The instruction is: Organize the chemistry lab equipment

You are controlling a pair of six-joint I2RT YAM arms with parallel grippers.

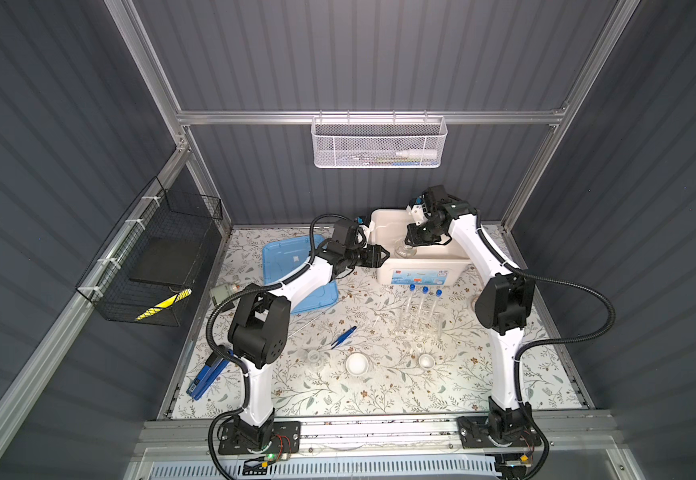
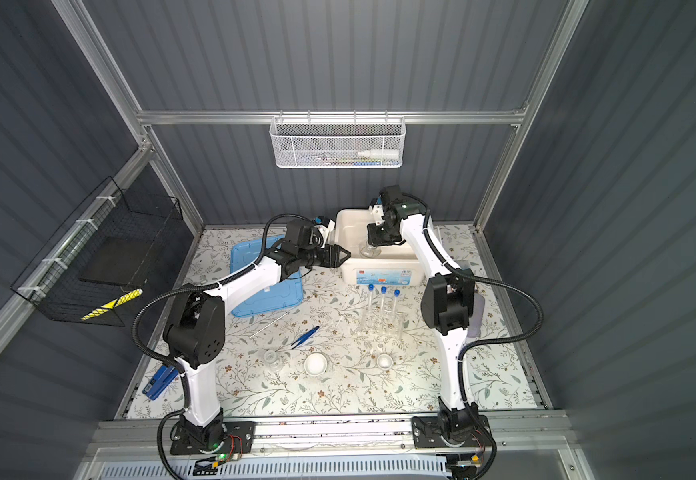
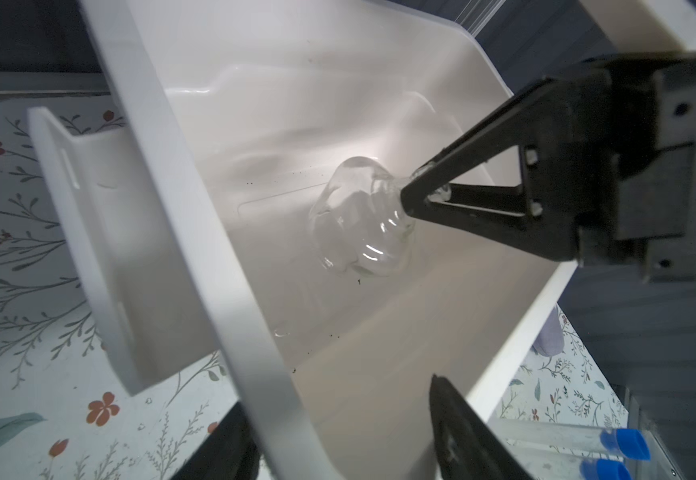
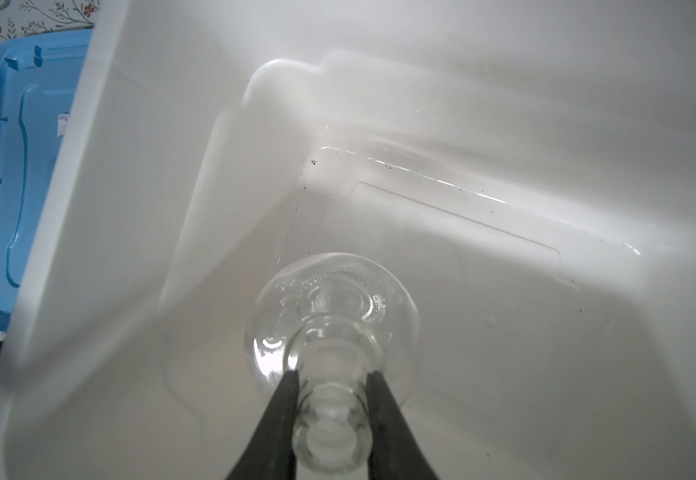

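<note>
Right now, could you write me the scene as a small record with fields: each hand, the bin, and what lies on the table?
right hand: shut on the flask by its neck, inside the white bin
flask: neck up, low in the bin; contact with the floor unclear
left hand: open, empty, the bin's rim between its fingers
test tubes: three, blue-capped, standing in the clear rack
loose on table: second flask, two white dishes, blue tweezers
blue lid: flat, beside the bin

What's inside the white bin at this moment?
One clear glass flask, its neck between the right gripper's jaws. Elsewhere the white bin's visible floor shows only dark specks. The floor right below the flask and gripper is covered.
</note>
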